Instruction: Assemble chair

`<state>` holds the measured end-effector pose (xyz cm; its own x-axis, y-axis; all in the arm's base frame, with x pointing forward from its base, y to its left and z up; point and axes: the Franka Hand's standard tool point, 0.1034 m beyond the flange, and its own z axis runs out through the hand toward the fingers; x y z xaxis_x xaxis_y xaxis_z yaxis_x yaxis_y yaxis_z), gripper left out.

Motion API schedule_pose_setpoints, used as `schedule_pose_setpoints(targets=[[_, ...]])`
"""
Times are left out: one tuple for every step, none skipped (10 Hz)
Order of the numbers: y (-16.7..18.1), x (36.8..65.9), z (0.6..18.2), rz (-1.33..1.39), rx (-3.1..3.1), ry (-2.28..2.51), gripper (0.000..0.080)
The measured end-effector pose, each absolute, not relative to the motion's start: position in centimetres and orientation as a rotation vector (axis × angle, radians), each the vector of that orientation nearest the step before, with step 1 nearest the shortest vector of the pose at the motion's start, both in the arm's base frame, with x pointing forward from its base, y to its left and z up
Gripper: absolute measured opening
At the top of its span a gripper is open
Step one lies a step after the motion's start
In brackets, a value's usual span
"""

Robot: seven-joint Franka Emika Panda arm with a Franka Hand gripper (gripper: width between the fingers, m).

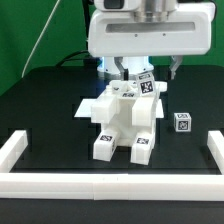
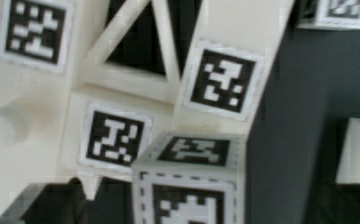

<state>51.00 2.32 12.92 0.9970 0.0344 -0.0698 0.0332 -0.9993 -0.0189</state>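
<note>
A black counter (image 1: 40, 120) fills the scene, edged by white rails (image 1: 15, 150) along the near side and both ends. The arm (image 1: 140, 35), a bulky white housing, hangs over the middle. Below it the chair (image 1: 122, 122) stands partly built at the counter's centre: chunky white pieces stacked together, two tagged legs toward the near rail and a tilted tagged slab on top. The end effector (image 1: 147, 74) is over that top slab with its jaws spread wide, one on each side, gripping nothing. The wrist view is filled by the chair's tagged pieces close up. A small tagged block (image 1: 182, 122) lies apart, toward the exterior view's right.
</note>
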Motion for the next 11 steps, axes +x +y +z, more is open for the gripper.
schedule_pose_setpoints(targets=[[1.7, 51.2, 13.1, 0.102, -3.108, -0.019, 0.0649], [1.6, 51.2, 12.8, 0.095, -3.112, -0.015, 0.0649], [1.6, 51.1, 12.4, 0.104, -3.112, -0.006, 0.0649], [1.9, 51.3, 12.2, 0.079, -3.119, 0.001, 0.0649], [2.0, 51.3, 12.1, 0.065, -3.122, -0.003, 0.0649], [1.9, 51.2, 12.1, 0.066, -3.122, 0.010, 0.0629], [1.9, 51.2, 12.1, 0.067, -3.123, 0.049, 0.0476], [1.9, 51.2, 12.1, 0.067, -3.123, 0.062, 0.0476], [1.9, 51.4, 12.1, 0.062, -3.122, 0.109, 0.0285], [2.0, 51.4, 12.2, 0.060, -3.118, 0.203, 0.0285], [2.0, 51.4, 12.2, 0.061, -3.108, 0.340, 0.0285]])
